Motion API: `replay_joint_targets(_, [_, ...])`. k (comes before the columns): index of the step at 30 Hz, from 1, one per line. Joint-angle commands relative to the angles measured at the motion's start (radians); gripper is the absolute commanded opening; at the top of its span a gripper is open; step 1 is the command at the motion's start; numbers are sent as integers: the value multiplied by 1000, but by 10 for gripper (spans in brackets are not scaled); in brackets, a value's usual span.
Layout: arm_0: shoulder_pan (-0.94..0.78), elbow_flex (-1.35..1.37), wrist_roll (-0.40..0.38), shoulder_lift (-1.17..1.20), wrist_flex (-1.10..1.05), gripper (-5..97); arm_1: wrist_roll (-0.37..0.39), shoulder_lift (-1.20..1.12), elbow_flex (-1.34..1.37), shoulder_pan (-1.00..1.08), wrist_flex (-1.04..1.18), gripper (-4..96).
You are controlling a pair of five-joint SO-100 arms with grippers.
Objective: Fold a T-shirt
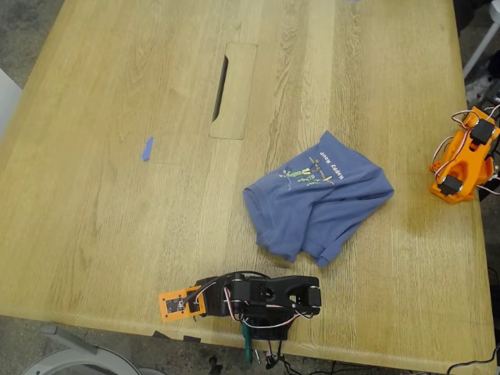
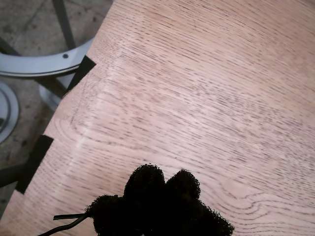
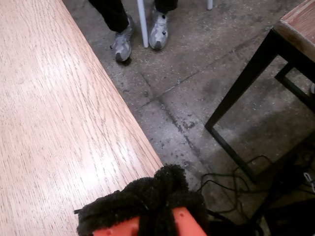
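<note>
The T-shirt (image 1: 316,195) lies crumpled in a loose heap on the wooden table (image 1: 94,234), right of centre in the exterior view, its small print and white lettering (image 1: 314,170) facing up. My first gripper (image 2: 162,196), on the black arm folded at the table's near edge (image 1: 178,305), has its black foam pads pressed together over bare wood, shut on nothing. My second gripper (image 3: 152,196), on the orange arm at the exterior view's right edge (image 1: 465,156), is also shut and empty, hanging over the table's edge. Neither gripper touches the shirt.
A small blue tape scrap (image 1: 147,148) lies toward the exterior view's left, and a cable slot (image 1: 221,78) cuts into the tabletop at the back. A person's shoes (image 3: 140,37) and another table's black frame (image 3: 246,83) stand beyond the edge. A chair base (image 2: 29,64) sits on the floor.
</note>
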Motion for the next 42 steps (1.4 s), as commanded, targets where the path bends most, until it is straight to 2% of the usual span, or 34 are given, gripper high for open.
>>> replay_joint_targets(1, [26, -14, -8, 107, -46, -1, 8, 6, 67, 0, -21, 2])
replay_joint_targets(12, [14, -14, -12, 107, 5, -1, -2, 5, 67, -120, -63, 2])
replay_joint_targets(42, [9, -14, -28, 109, 14, -1, -2, 6, 67, -72, -55, 2])
